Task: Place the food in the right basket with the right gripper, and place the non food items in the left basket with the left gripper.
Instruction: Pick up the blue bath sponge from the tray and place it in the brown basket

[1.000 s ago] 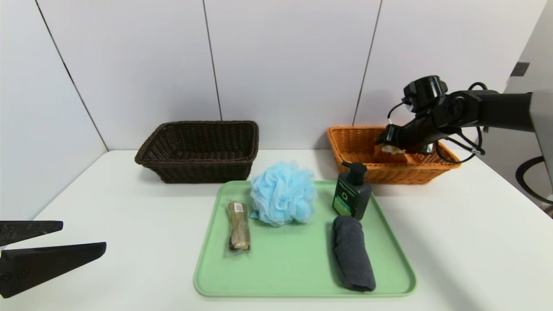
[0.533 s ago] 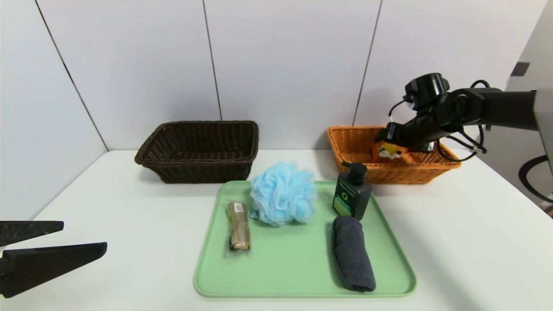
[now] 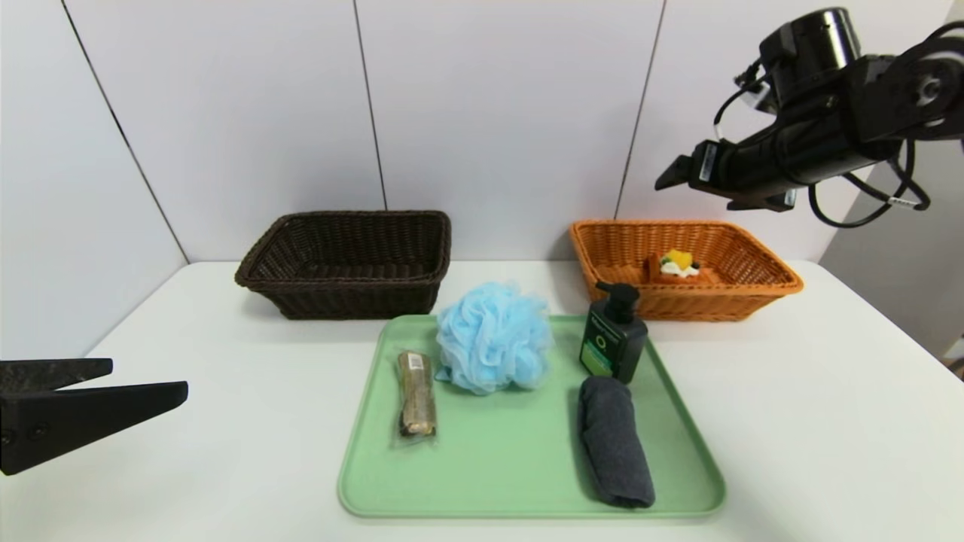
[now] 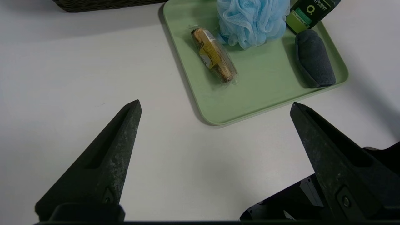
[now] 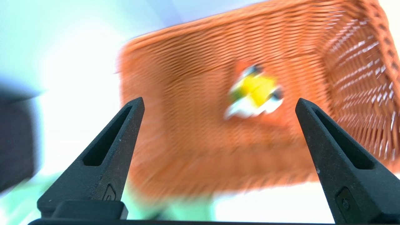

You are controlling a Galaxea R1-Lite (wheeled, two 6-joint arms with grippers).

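The waffle with cream and yellow fruit lies inside the orange right basket. High above that basket, my right gripper is open and empty. The wrapped brownish bar, blue bath puff, green pump bottle and grey rolled towel sit on the green tray. The dark brown left basket holds nothing. My left gripper hovers open over the table's near left.
The green tray lies at the table's middle front, with both baskets behind it against the white wall. White tabletop stretches between the left gripper and the tray.
My right gripper has let go of the waffle, opened wide and risen well above the orange basket. The waffle now rests in the basket. The left gripper has barely moved.
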